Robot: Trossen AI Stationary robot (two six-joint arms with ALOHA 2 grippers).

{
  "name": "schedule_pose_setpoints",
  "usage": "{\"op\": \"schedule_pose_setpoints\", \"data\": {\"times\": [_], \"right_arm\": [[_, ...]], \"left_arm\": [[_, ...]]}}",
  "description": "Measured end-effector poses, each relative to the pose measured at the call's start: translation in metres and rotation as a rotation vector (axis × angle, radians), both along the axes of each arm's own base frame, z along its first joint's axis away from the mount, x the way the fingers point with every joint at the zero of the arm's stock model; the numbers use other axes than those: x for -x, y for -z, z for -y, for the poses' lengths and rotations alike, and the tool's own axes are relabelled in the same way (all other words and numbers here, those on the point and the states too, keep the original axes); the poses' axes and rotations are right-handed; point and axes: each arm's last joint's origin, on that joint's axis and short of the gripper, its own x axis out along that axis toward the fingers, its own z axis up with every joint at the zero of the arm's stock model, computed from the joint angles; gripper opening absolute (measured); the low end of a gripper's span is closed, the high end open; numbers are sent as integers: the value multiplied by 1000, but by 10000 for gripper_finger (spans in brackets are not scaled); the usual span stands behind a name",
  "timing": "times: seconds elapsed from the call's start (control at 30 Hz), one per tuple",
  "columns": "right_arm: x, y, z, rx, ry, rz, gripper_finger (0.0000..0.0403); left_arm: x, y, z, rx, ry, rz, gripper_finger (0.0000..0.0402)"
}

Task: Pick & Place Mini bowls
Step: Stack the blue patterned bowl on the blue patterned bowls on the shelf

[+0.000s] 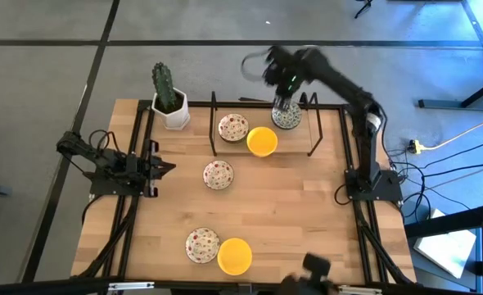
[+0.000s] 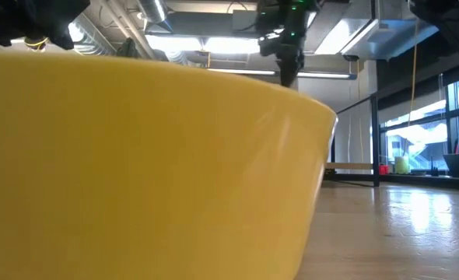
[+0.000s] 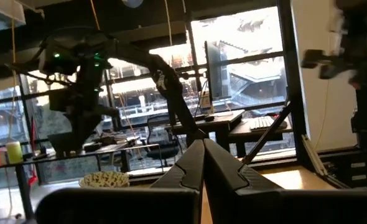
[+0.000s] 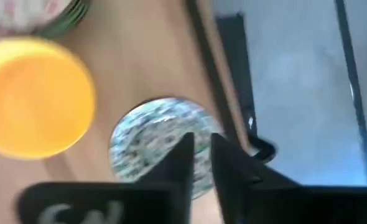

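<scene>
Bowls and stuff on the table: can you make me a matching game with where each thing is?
Things:
1. cactus pot
2. grey-green patterned bowl
3. left gripper
4. yellow bowl

Places:
A. right under the right gripper, at the far edge of the table
B. near edge, beside a red-speckled bowl
C. far left corner
D. left side of the table, fingers shut

Pairs: 1-C, 2-A, 3-D, 4-B
</scene>
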Motion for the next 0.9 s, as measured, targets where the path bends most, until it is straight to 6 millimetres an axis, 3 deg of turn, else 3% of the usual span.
{"op": "schedule_pose_setpoints", "data": {"times": [0.1,0.27,0.37,0.53,0.73,0.9], "right_arm": [[-20,15,-31,64,-7,-146,13],[-40,42,-66,425,108,-398,16],[-43,60,-72,472,70,-481,12],[-45,84,-52,412,23,-459,4],[-37,96,-17,362,41,-377,4],[-23,103,-2,322,100,-403,4]], "left_arm": [[0,1,0,31,15,1,4],[-2,7,1,43,29,-22,4],[-2,7,1,59,34,-19,4],[-2,7,1,42,26,-20,4],[-2,7,1,10,15,-20,4],[-2,7,1,7,14,-20,4]]}}
